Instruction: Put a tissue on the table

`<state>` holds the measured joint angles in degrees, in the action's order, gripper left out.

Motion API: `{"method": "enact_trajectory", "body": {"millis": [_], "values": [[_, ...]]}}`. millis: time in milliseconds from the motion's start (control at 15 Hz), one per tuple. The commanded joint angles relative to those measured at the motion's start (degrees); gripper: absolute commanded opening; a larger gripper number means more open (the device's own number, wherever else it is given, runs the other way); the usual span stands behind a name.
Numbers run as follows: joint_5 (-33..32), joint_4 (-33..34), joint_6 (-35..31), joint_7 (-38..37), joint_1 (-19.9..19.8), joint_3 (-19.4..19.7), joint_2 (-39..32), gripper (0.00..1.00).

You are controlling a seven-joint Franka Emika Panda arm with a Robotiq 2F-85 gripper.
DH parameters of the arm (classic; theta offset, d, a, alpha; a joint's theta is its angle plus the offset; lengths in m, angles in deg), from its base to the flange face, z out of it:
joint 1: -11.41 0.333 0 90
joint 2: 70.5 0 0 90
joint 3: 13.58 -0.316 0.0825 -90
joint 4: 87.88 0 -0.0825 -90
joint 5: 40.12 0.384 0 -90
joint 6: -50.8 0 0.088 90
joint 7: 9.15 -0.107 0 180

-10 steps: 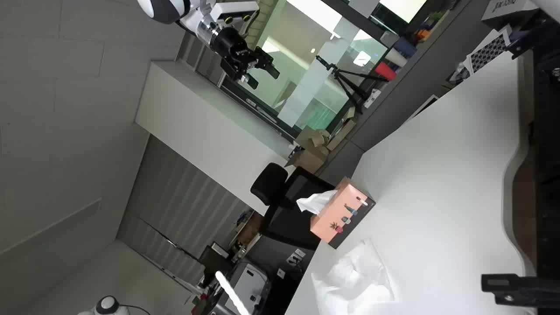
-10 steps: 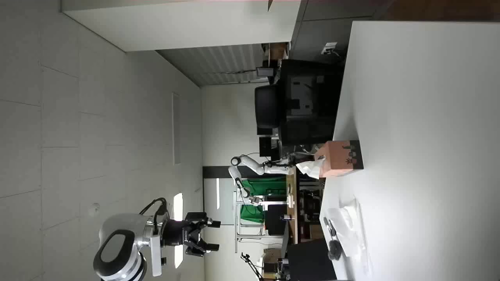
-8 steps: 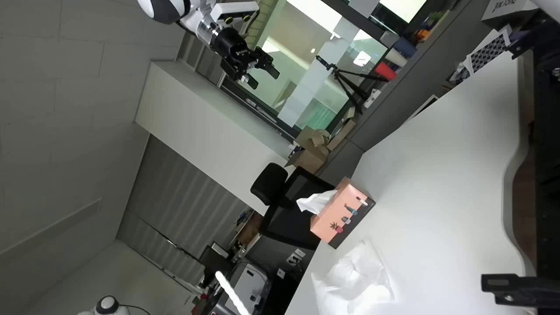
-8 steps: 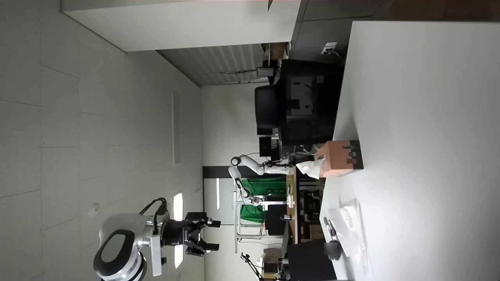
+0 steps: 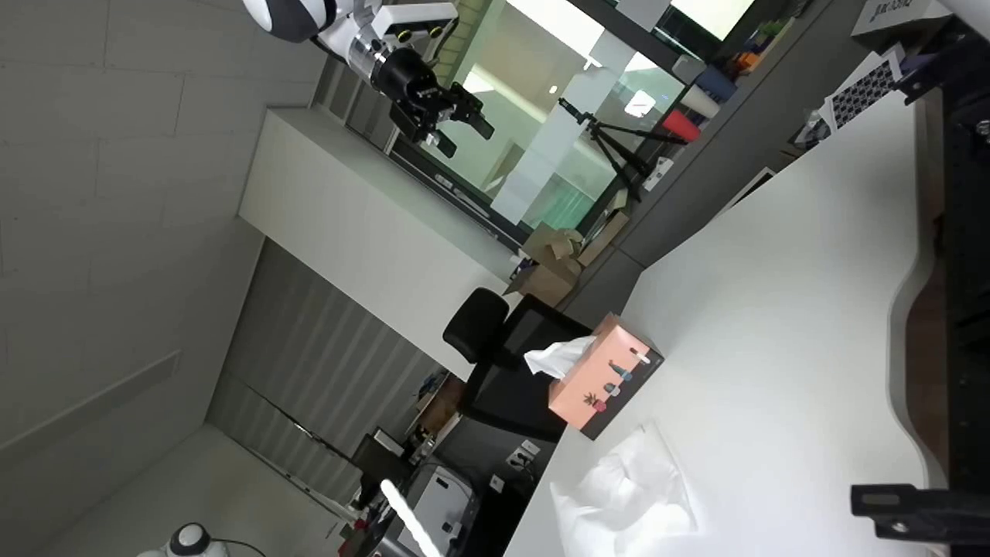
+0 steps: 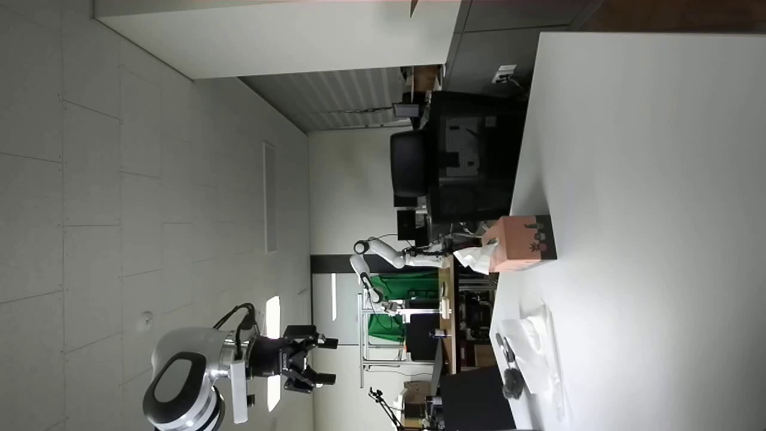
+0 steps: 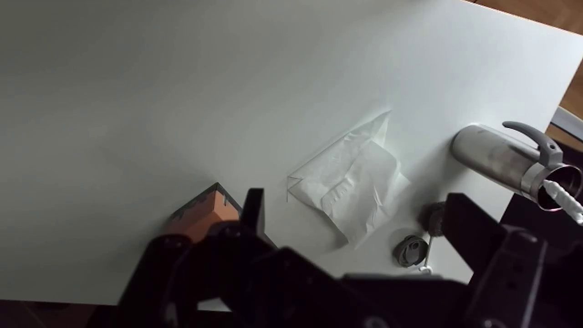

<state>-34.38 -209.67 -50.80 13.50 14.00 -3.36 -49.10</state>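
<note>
A crumpled white tissue [image 5: 630,495] lies spread on the white table [image 5: 789,325]. It shows in both exterior views [image 6: 534,353] and in the wrist view [image 7: 360,177]. An orange tissue box [image 5: 599,379] with a dark base stands beside it, apart from it. Another tissue [image 6: 474,257] sticks out of the box's top. The box also shows in the wrist view [image 7: 202,218], partly hidden by a finger. My gripper [image 6: 328,361] is open and empty, high above the table. In the wrist view the lying tissue is between the fingertips [image 7: 356,198], well below them.
In the wrist view a steel jug [image 7: 496,152] with a grey handle stands near the table's edge, a white stick [image 7: 562,200] at its mouth. A dark round lid [image 7: 410,250] and a dark brush [image 7: 432,218] lie near the tissue. A black chair [image 5: 514,379] stands beyond the table.
</note>
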Motion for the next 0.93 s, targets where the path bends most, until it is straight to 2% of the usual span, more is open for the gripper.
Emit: {"method": "enact_trajectory", "body": {"millis": [0,200,467,667,867], "values": [[0.36,0.13,0.15,0.30,-1.12,-0.93,-0.12,1.00],[0.36,0.13,0.15,0.31,-1.12,-0.93,-0.12,1.00],[-0.39,0.34,-5.85,9.14,-0.70,0.16,-5.74,1.00],[-0.24,0.55,-15.17,16.63,-1.33,0.66,-13.54,1.00],[-0.61,2.21,-28.14,19.86,-3.02,-0.73,-23.69,1.00]]}}
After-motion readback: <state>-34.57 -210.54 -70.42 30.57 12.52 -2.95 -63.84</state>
